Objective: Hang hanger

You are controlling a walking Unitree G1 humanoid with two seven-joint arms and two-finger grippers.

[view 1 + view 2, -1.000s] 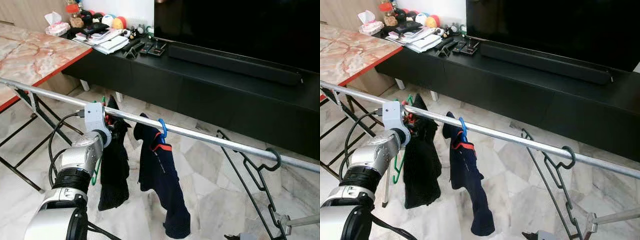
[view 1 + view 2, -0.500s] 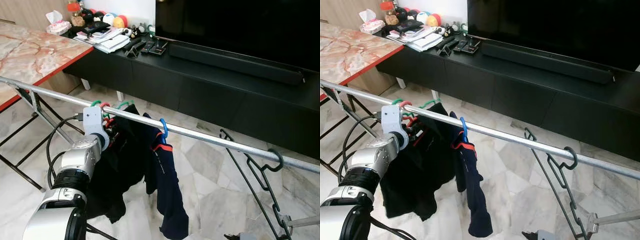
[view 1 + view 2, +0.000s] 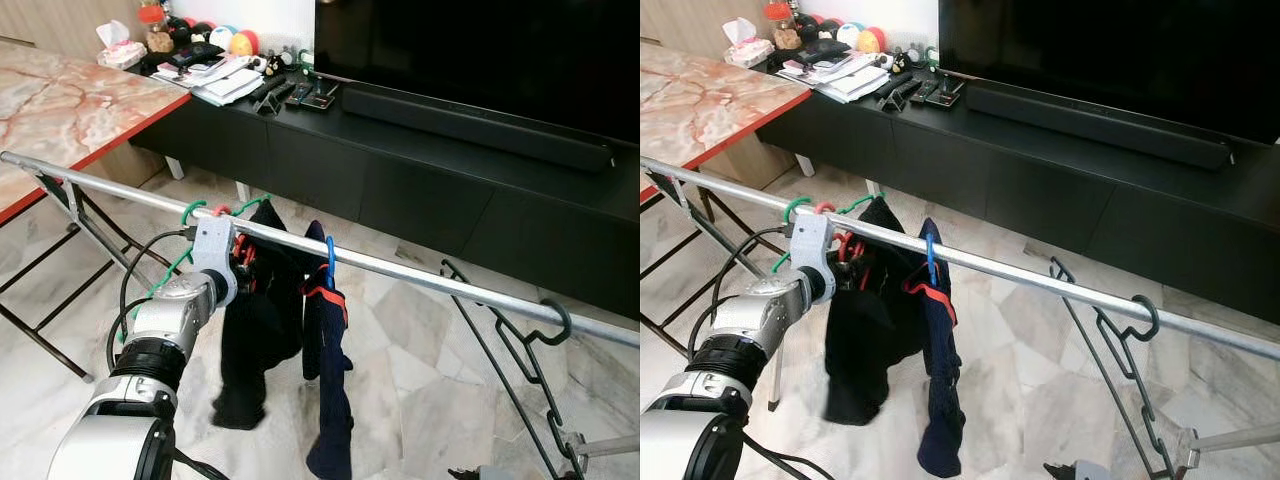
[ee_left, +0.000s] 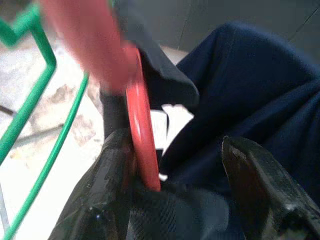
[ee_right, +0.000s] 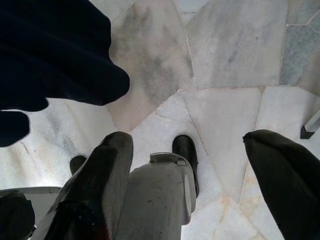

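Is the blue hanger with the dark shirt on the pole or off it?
On. The blue hanger has its hook curled over the silver pole, and the navy shirt dangles below it toward the floor.

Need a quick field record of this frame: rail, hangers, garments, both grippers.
rail: metal rail running across in front of the TV cabinet
left gripper: left gripper up at the rail, fingers apart, one finger against the red hanger
red hanger: hook over the rail, black garment on it
green hanger: green hanger hooked on the rail beside the red one
blue hanger: blue hanger on the rail, navy garment hanging
dark hanger: dark hanger hooked further right, bare
right gripper: right gripper open, pointing at the marble floor
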